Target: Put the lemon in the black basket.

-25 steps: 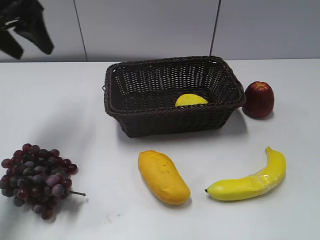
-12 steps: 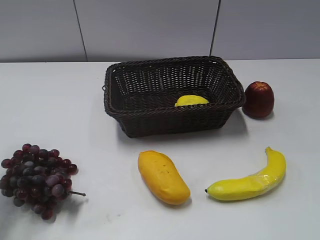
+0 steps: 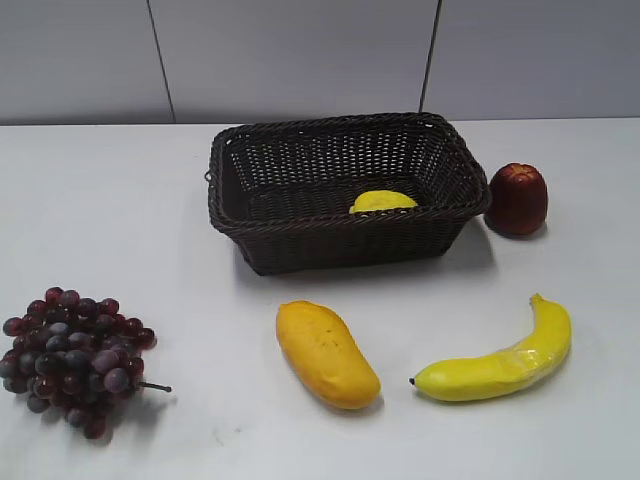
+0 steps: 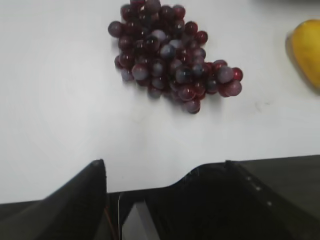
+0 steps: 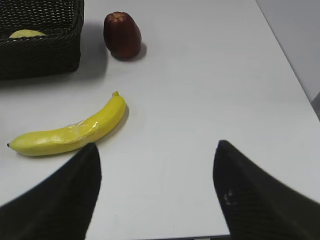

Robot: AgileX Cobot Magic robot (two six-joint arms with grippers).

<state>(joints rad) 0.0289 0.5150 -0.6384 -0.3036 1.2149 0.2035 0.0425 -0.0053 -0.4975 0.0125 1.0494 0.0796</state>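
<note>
Exterior view: the lemon lies inside the black basket, against its front wall toward the right end; the basket stands at the middle of the surface, near the far edge. A dark red fruit sits just beside the basket's right end. Toward the near edge lie a mango and a banana, well apart from the basket, with a bunch of grapes at the near left corner. Neither arm appears in this view; 1 second earlier a dark arm showed at the far left corner, and it has since left the frame, while the fruit has not shifted. Judged from this, the placement is done and both arms are drawn back. Left wrist view: the left gripper hangs over the near edge, its fingers spread apart and empty, grapes beyond them. Right wrist view: the right gripper likewise has its 2 fingers wide apart, holding nothing, with the banana and the basket's right end ahead.
</note>
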